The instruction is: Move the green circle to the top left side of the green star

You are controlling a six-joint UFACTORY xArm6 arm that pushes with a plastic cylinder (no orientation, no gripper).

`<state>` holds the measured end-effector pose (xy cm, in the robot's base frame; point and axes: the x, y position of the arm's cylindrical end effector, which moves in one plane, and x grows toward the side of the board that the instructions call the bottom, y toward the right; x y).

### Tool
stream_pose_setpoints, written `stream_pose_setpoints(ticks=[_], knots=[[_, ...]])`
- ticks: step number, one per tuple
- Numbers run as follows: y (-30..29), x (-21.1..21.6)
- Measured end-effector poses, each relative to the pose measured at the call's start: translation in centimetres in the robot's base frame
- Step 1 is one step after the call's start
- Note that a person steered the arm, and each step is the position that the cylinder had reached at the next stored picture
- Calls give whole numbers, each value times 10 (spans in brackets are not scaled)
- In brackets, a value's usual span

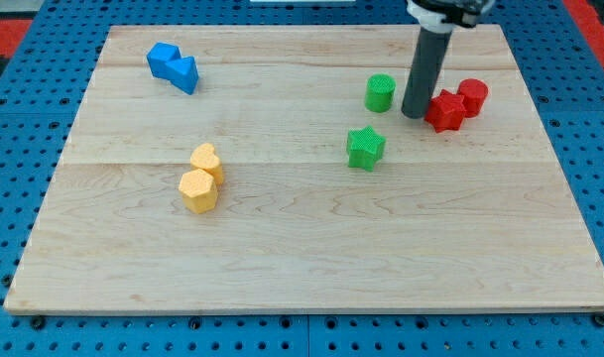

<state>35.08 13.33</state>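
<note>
The green circle (380,92) stands on the wooden board (302,238) toward the view's top right. The green star (365,148) lies just below it and slightly to the view's left, a short gap apart. My tip (415,113) is the lower end of the dark rod, to the right of the green circle and up-right of the green star. It sits between the green circle and the red star (445,110), close to the red star.
A red circle (472,96) touches the red star on its right. Two blue blocks (174,66) sit together at the top left. A yellow heart-like block (206,160) and a yellow hexagon (197,190) touch at the left middle.
</note>
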Motion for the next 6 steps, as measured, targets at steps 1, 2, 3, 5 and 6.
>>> stream_pose_setpoints(ticks=[1,2,3,5,6], knots=[[-19,-26],[-57,-30],[-33,-59],[-65,-11],[-68,-2]])
